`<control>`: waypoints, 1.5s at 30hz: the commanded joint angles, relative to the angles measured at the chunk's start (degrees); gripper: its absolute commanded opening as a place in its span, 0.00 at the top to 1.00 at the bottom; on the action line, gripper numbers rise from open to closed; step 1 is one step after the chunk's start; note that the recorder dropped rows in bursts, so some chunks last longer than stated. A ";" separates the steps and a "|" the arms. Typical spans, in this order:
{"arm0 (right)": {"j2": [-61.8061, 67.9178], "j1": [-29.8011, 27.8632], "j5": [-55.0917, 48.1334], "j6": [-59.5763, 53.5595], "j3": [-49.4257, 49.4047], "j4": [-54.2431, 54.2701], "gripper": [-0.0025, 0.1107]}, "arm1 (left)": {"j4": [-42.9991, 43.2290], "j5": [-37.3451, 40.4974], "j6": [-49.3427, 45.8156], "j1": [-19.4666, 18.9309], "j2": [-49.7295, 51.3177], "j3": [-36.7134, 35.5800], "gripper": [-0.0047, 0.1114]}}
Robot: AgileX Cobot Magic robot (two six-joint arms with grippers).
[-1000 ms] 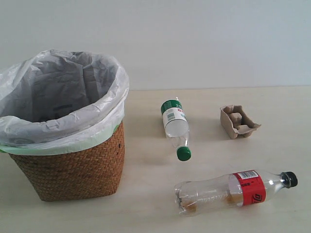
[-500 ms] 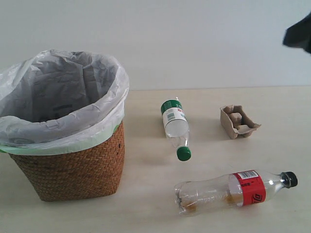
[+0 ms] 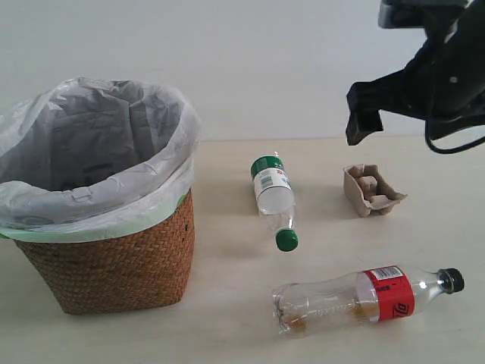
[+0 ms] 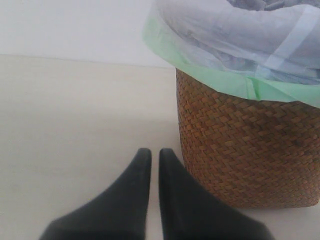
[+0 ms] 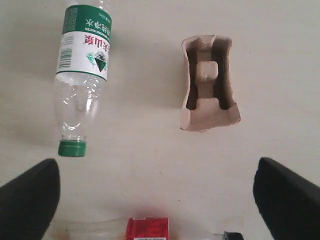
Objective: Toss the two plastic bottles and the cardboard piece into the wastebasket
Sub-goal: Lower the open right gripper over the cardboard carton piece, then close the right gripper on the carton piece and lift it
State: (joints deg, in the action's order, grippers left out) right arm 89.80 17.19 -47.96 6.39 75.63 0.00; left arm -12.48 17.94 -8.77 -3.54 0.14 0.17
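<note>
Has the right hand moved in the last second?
Yes. In the exterior view the right hand came in from the upper right, now above the cardboard piece.

Bright, even, diffuse light fills all three views. The pale bench (image 3: 227,303) carries only faint, soft-edged shadows beside the basket (image 3: 106,265) and under the green-capped bottle (image 3: 273,197). Small glints sit on the red-labelled bottle (image 3: 364,299). The right arm (image 3: 447,76) shows almost as a black silhouette. The exterior view is slightly soft. In the wrist views the left gripper (image 4: 155,155) and right gripper (image 5: 156,167) are dark and blurred close to the lens. The basket's weave and the cardboard tray (image 5: 207,85), its hollows shaded, are sharp.
</note>
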 commanded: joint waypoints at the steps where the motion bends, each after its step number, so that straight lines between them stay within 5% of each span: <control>1: 7.20 -0.05 1.86 -1.40 3.18 -3.36 0.14 | 0.11 -0.15 0.50 -0.19 -0.14 -0.17 0.91; 14: 24.22 -2.40 -4.11 2.83 15.97 -12.18 0.14 | 0.11 -0.15 0.50 -0.19 -0.14 -0.17 0.91; 20: 28.17 -3.51 -0.83 -4.01 15.97 -12.17 0.14 | 0.11 -0.15 0.50 -0.19 -0.14 -0.17 0.91; 45: 36.55 -3.60 16.24 0.43 15.97 -19.16 0.14 | 0.11 -0.15 0.50 -0.19 -0.14 -0.17 0.91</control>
State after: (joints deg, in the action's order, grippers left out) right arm 125.92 13.91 -32.82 5.23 91.25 -18.15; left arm -12.48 17.94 -8.77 -3.54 0.14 0.17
